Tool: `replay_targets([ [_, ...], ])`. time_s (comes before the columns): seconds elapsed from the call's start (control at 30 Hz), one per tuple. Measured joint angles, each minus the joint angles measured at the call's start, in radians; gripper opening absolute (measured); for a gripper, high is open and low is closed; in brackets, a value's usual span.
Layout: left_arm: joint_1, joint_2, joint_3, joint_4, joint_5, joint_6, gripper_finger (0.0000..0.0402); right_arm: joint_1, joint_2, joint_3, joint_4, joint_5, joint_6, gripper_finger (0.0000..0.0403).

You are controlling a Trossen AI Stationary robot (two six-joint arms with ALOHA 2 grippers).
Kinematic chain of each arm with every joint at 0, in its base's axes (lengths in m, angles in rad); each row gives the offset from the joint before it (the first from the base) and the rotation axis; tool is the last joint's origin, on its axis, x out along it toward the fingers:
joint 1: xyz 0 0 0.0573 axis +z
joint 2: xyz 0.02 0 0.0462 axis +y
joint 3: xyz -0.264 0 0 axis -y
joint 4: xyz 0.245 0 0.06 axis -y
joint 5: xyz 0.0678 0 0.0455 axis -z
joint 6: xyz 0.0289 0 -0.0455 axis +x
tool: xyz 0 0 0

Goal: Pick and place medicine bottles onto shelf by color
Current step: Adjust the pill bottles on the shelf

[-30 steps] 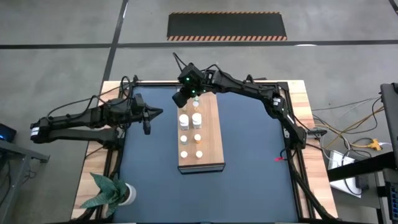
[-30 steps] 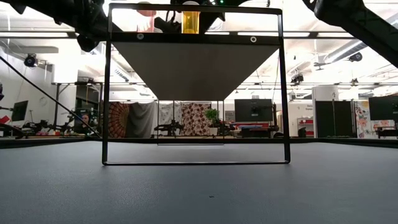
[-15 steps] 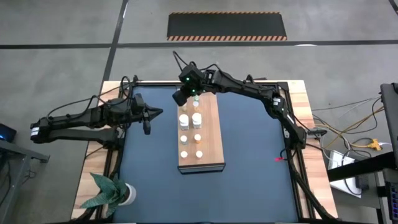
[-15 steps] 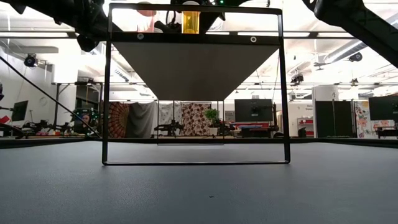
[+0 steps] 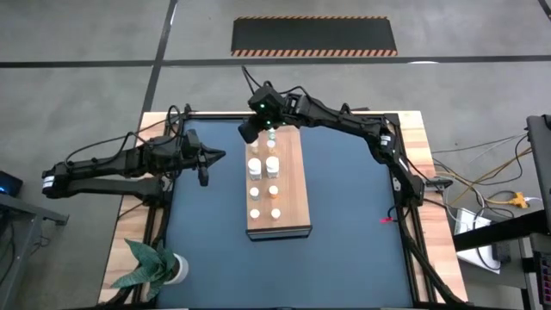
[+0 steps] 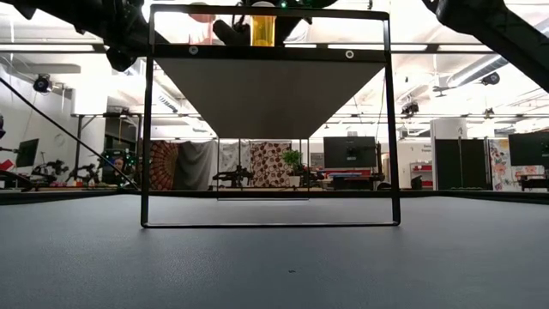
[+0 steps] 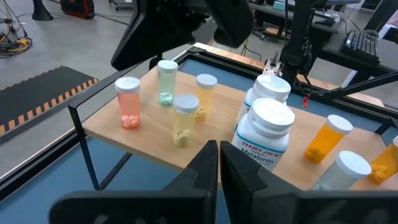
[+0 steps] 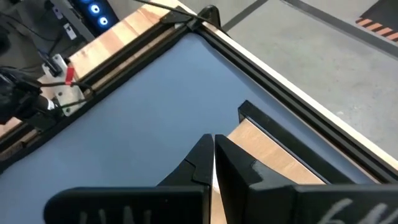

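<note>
Only the right tool (image 5: pixel 250 131) has shifted since a second ago, drifting a little toward 11 o'clock off the far left corner of the shelf (image 5: pixel 291 191); its fingers are pressed together and pinch nothing. That retreat, I judge, follows a finished placement. The left tool (image 5: pixel 209 158) waits at the shelf's 9 o'clock, fingers also pressed together and empty, pointed at the bottles. The shelf is a long light-wood board with visible grain on a thin dark metal frame, raised over the dark matte table (image 5: pixel 344 224). Its bottles stand upright in rows, like colours apparently together: translucent cylinders with white caps, a pink-filled bottle (image 7: pixel 128 102), a green-tinted bottle (image 7: pixel 166 82), yellow ones, two orange bottles (image 7: pixel 328 139), and squat white melatonin bottles (image 7: pixel 265 134).
</note>
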Motion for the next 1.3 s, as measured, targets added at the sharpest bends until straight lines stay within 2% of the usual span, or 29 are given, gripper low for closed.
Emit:
replay_targets([
  [0.57,0.000,-0.005,0.000,0.000,0.001,0.001,0.0000,-0.004,-0.100,0.000,0.010,-0.065,-0.002,0.0009],
  [0.8,-0.001,-0.004,0.000,0.004,0.003,0.000,0.0000,-0.001,-0.117,0.000,-0.005,-0.190,0.021,0.0009],
  [1.1,-0.001,0.024,0.000,0.034,0.024,-0.003,0.0000,0.005,-0.133,0.001,-0.062,-0.192,0.033,0.0009],
  [1.3,-0.001,0.042,0.000,0.055,0.051,-0.004,0.0000,0.007,-0.150,0.001,-0.182,-0.190,0.034,0.0009],
])
